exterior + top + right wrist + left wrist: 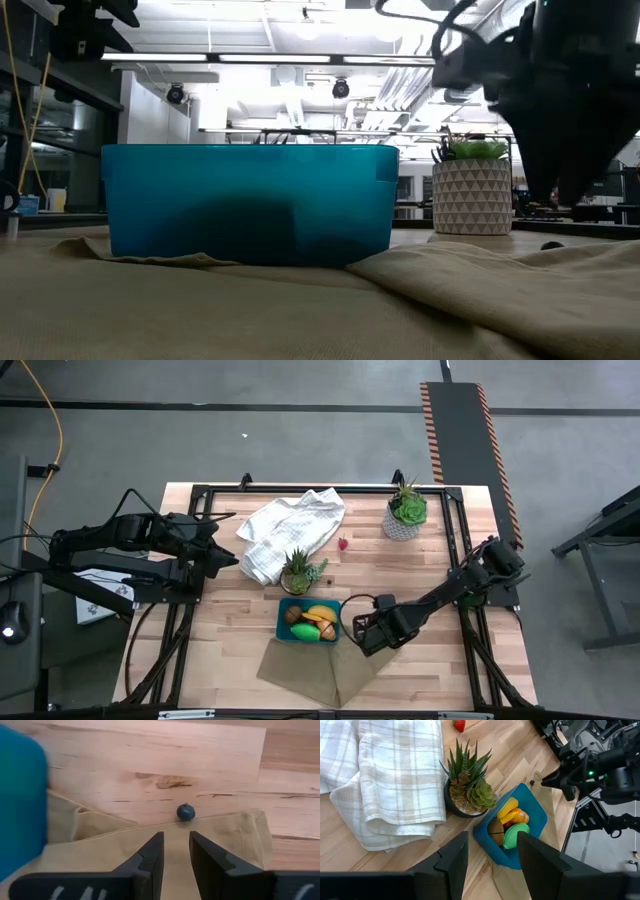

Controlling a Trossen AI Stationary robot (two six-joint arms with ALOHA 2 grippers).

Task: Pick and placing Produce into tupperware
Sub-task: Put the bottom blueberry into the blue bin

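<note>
From above, the tupperware [309,622] holds a banana [321,614]; the right end effector [366,630] sits just beside it. At desk level, its contents are hidden. The left end effector [490,855] hangs open, empty. The right one's fingers, slightly parted, hold nothing near a blueberry [185,812].

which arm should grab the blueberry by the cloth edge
Right. Its gripper hangs open directly in front of the blueberry, beside the tupperware. The left gripper waits back near the towel, with a potted plant in between.
</note>
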